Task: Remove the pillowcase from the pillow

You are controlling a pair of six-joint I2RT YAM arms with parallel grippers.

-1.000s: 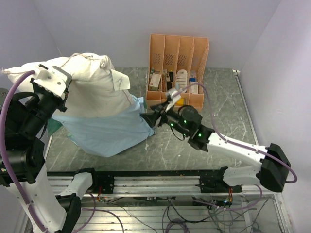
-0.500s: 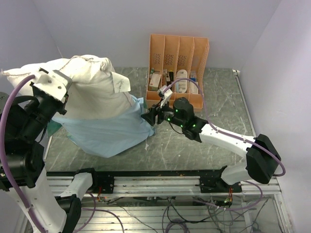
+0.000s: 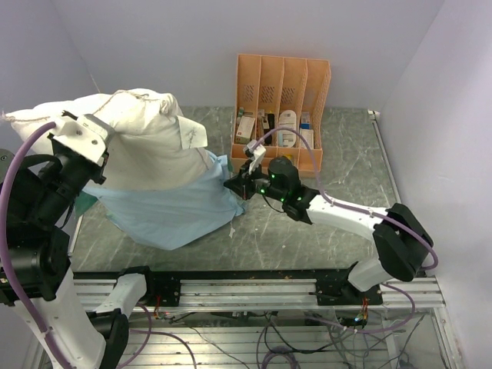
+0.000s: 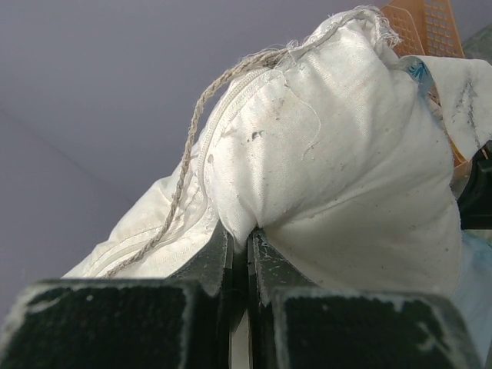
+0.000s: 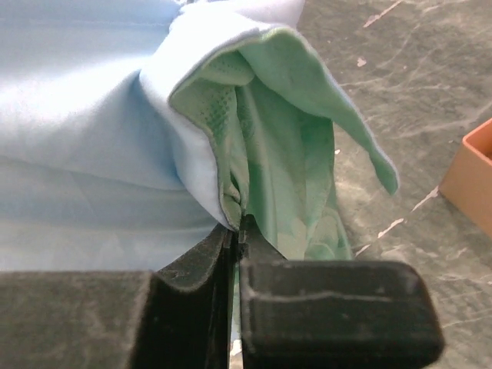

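The plump off-white pillow [image 3: 142, 134] is lifted at the left, its lower part still inside the light blue pillowcase [image 3: 169, 211]. My left gripper [image 4: 247, 234] is shut on a pinch of the pillow's fabric [image 4: 346, 154] near its seam, high at the left [image 3: 77, 142]. My right gripper [image 5: 238, 227] is shut on the pillowcase's right corner [image 5: 231, 154], where the mint-green inner face [image 5: 284, 161] folds out. From above, this gripper [image 3: 234, 184] sits at the cloth's right edge, low over the table.
An orange file rack [image 3: 282, 108] holding small boxes stands just behind my right arm [image 3: 338, 211]. The grey marbled table [image 3: 354, 154] extends right. A metal rail [image 3: 254, 288] runs along the near edge. Walls close in on the left and right.
My right gripper has closed on the pillowcase's corner, and its arm has swung a little left toward the cloth. The left gripper still holds the pillow up.
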